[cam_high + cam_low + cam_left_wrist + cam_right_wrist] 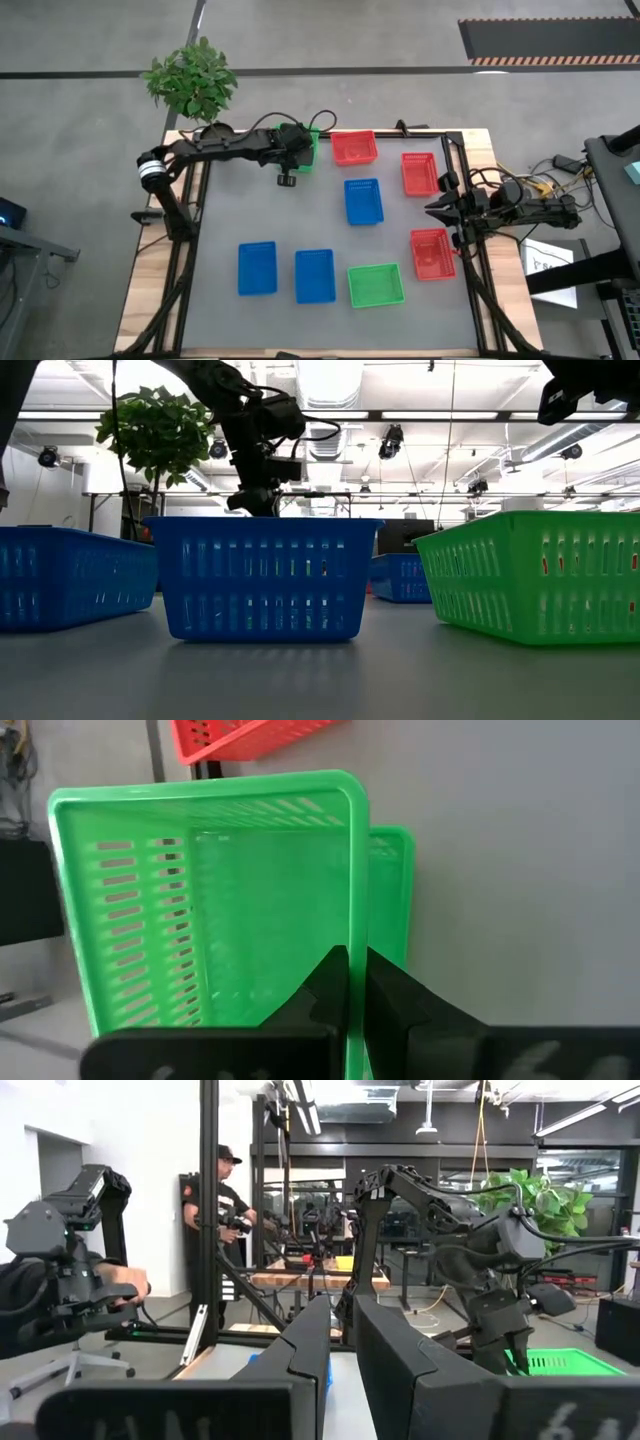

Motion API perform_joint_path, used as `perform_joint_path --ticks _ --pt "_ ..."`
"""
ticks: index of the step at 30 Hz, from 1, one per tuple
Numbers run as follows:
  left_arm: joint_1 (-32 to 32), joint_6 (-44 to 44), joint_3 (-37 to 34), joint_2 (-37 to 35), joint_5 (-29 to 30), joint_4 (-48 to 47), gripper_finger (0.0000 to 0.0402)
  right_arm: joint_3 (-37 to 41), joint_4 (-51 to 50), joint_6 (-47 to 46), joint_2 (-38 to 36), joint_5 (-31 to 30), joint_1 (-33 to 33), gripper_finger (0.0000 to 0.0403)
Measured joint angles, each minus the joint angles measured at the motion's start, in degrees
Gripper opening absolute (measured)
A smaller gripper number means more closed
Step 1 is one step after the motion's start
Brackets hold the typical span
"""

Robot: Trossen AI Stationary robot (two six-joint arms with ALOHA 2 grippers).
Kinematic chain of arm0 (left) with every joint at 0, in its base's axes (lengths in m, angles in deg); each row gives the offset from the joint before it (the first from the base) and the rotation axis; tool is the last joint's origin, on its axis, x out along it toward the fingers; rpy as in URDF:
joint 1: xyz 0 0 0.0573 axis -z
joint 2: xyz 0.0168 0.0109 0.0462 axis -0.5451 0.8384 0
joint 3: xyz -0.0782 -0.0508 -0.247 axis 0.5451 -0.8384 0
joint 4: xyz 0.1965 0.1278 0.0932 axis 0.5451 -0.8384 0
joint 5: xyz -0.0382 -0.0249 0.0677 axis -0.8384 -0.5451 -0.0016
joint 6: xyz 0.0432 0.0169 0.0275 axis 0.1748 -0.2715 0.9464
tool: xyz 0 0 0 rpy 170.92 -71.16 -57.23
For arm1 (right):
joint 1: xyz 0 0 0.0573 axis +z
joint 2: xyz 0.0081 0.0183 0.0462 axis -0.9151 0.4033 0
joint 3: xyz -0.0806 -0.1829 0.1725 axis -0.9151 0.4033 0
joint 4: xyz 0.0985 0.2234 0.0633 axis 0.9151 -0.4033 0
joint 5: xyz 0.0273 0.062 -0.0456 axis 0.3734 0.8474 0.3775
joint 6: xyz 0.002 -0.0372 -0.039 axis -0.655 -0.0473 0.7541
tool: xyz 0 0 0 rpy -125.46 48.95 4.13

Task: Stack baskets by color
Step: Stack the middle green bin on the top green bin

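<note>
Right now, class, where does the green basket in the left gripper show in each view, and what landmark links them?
High view: green basket at the table's far edge, under the left gripper.
Low view: not made out past the blue basket.
Left wrist view: centre, rim pinched between the fingers.
Right wrist view: lower right, beneath the left gripper.
Landmark: the plant.

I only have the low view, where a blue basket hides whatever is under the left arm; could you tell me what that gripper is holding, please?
Observer: The left gripper is shut on the rim of a green basket.
Operator: Is another green one near it?
Observer: Yes, a second green basket lies just beyond the held one, partly covered by it.
Operator: And where is the right arm?
Observer: The right gripper hovers at the table's right edge, between the far red basket and the near red basket.
</note>
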Motion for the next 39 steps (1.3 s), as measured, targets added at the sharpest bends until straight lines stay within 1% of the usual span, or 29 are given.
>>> perform_joint_path --ticks 10,39 --pt "-1.0 0.0 -0.5 0.3 -1.7 0.5 0.0000 0.0 -0.4 0.0 0.0 0.0 0.0 0.0043" --pt "-1.5 0.1 -1.1 0.3 -1.7 0.8 0.0000 0.0 -0.8 0.0 0.0 0.0 0.0 0.0043"
